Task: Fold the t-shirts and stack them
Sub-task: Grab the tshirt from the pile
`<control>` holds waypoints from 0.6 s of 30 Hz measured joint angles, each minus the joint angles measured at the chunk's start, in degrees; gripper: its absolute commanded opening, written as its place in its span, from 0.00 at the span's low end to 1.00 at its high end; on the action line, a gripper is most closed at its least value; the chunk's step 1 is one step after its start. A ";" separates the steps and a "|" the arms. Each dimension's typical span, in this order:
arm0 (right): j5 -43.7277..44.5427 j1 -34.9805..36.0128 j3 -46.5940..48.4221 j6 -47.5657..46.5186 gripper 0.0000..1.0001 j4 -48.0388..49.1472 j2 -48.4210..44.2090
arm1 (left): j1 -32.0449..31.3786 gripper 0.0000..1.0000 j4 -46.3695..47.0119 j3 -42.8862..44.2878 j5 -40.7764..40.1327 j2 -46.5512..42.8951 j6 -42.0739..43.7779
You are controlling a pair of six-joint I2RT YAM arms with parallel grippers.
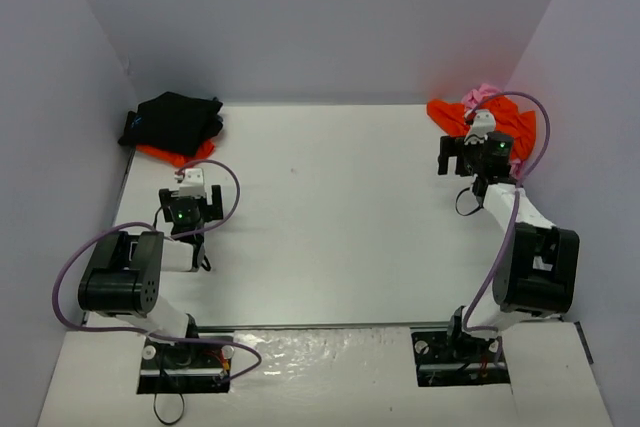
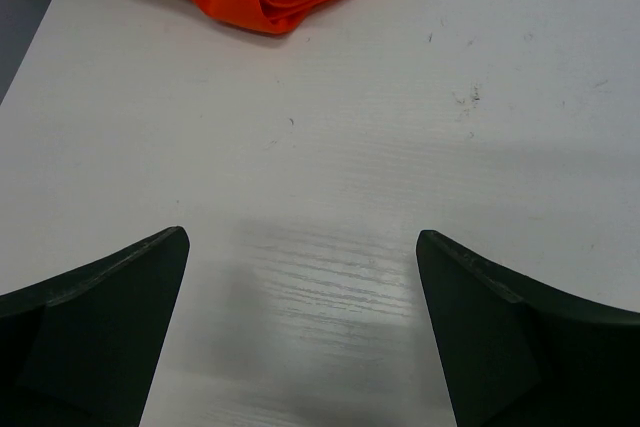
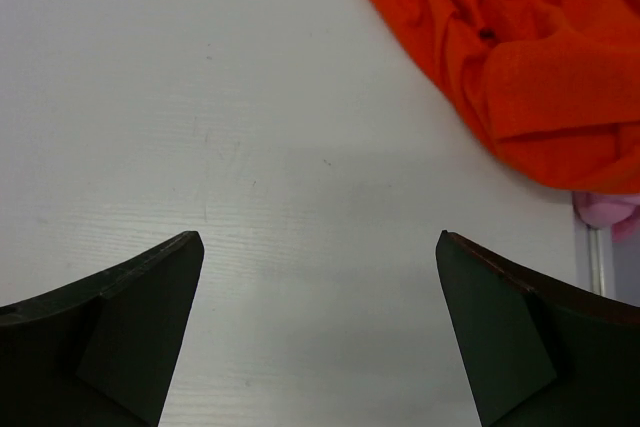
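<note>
Along the bottom of the top view, both arm bases (image 1: pixel 185 359) sit bolted at the near table edge. Left gripper (image 2: pixel 300 242): jaws wide apart, nothing held, over bare table (image 1: pixel 330 207). Right gripper (image 3: pixel 320 242): also spread wide, empty, just short of cloth.

Farther up, upper left of frame: black t-shirt (image 1: pixel 175 117) lies on an orange-red t-shirt (image 1: pixel 168 154), with only a strip of orange showing at its near side. Reads as a stack; fold quality can't be told. Upper right: second orange-red t-shirt (image 1: pixel 445 110), crumpled, with the pink t-shirt (image 1: pixel 484 95) bunched behind it, touching.

Assessment: step in hand is prob. fetching the crumpled orange shirt. Right gripper should take a single layer at a hem or shoulder, not a fistful of folds, and draw it toward frame centre w/o dragging the pink along. Left arm can then take the opposite edge to spread it flat.

Clearances: centre of table gives ample room. Walls (image 1: pixel 300 17) crowd both piles. Table edge shows beside the pink cloth at right of the right-wrist view, so cloth may slip off.
</note>
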 measured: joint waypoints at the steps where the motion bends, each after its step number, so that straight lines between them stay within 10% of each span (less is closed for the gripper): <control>1: 0.61 -0.10 -0.01 -0.14 1.00 -0.02 -1.08 | 0.00 0.97 0.00 0.01 -0.01 0.00 0.00; 18: 6.99 0.69 1.47 -3.79 1.00 -4.51 -6.44 | 0.00 0.97 0.00 0.03 0.01 0.00 -0.02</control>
